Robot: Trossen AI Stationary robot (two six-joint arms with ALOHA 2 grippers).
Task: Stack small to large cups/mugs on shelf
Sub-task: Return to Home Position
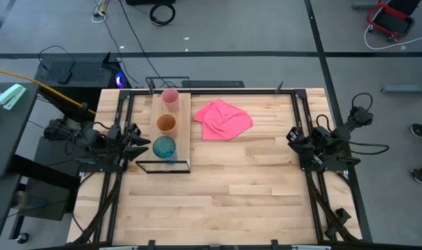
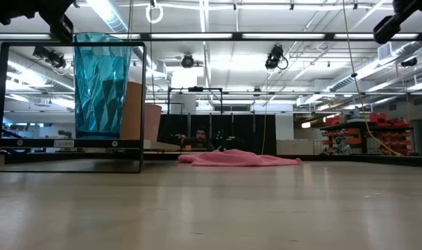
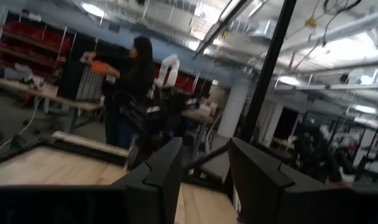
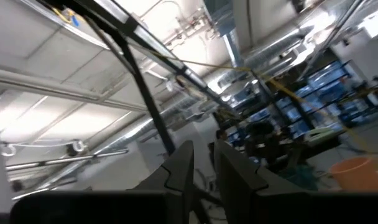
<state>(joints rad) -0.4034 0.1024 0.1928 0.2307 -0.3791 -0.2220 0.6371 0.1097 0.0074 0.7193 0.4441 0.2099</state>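
Fingers (image 3: 161, 180) of my left gripper (image 1: 139, 139) are standing apart, released and holding nothing. That gripper is hovering at the left edge of the table (image 1: 252, 194), just beside the near end of the shelf (image 1: 184, 132). Past those fingers, a person (image 3: 130, 74) is standing in the room beyond the table with an arm raised.

Next to the right, the shelf is lying lengthwise on the left part of the table, a light-wood board inside a thin black wire frame. Three cups are standing upright on it in a single row, none inside another. The small pink cup (image 1: 170, 98) is sitting at the far end, the orange cup (image 1: 167, 123) in the middle and the teal cup (image 1: 164, 146) at the near end. From table height, the teal cup is showing in front, partly hiding the other two.

Right of the shelf, a crumpled pink cloth (image 1: 223, 119) is lying on the table, near the shelf but not touching it.

Farther right, my right gripper (image 1: 294, 137) is hovering at the table's right edge, well apart from the cups. Its fingers (image 4: 179, 171) are showing only a narrow gap, with nothing in it.
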